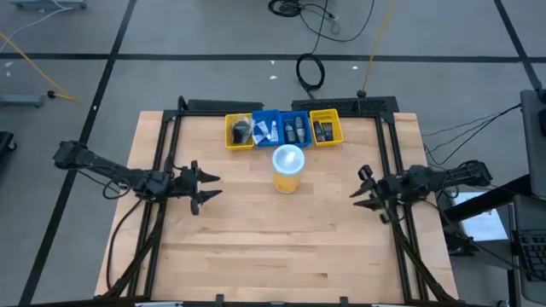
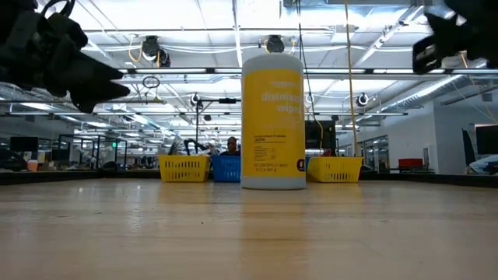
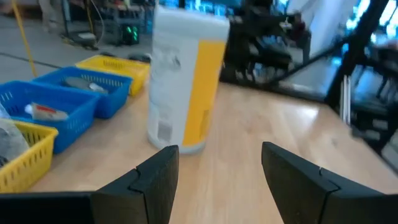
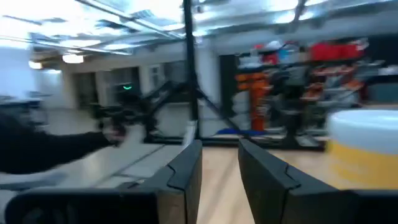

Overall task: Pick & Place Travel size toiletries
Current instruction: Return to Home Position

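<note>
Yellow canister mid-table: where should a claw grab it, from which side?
I'd take the yellow canister around its mid-body, below the pale lid, coming in level from the left claw side. It stands upright and round; the bins sit close behind it.

The wooden table carries a yellow canister before four yellow and blue bins.

A smooth grey floor crossed by dark lines surrounds the pale wooden table; bright ceiling strip lights run above the open hall.
</note>
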`<state>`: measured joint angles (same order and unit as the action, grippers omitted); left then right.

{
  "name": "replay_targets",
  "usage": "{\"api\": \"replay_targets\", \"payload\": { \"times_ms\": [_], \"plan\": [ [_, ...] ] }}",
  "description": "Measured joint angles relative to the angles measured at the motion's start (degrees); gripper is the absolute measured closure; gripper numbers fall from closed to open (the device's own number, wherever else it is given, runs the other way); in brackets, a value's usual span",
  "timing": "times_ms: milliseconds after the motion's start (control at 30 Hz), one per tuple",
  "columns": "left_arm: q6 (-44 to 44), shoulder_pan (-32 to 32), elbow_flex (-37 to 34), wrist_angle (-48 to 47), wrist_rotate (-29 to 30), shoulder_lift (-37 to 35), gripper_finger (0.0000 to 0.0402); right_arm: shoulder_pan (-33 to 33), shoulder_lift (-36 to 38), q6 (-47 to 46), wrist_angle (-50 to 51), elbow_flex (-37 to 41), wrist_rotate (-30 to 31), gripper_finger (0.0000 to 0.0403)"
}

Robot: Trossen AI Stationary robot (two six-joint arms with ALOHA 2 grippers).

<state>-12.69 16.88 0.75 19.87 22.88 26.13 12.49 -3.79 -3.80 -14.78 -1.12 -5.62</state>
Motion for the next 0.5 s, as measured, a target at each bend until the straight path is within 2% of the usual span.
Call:
{"api": "replay_targets", "payload": {
  "times_ms": [67,200,333,500],
  "plan": [
    [-0.1,0.0,0.1,1.8,1.8,0.0,0.0172,0.0,0.4,-3.1,0.6,-0.1,-2.5,0.0303],
    [-0.1,0.0,0.1,3.2,5.9,0.0,0.0172,0.0,0.1,-3.3,3.7,0.0,2.2,0.0303],
    [-1.0,0.0,0.1,3.5,6.0,0.0,0.0172,0.0,-0.9,-3.0,5.6,0.1,7.2,0.0303],
    [-1.1,0.0,0.1,3.6,5.6,0.1,0.0172,0.0,-1.5,-3.0,5.5,0.1,7.1,0.0303]
  ]
}}
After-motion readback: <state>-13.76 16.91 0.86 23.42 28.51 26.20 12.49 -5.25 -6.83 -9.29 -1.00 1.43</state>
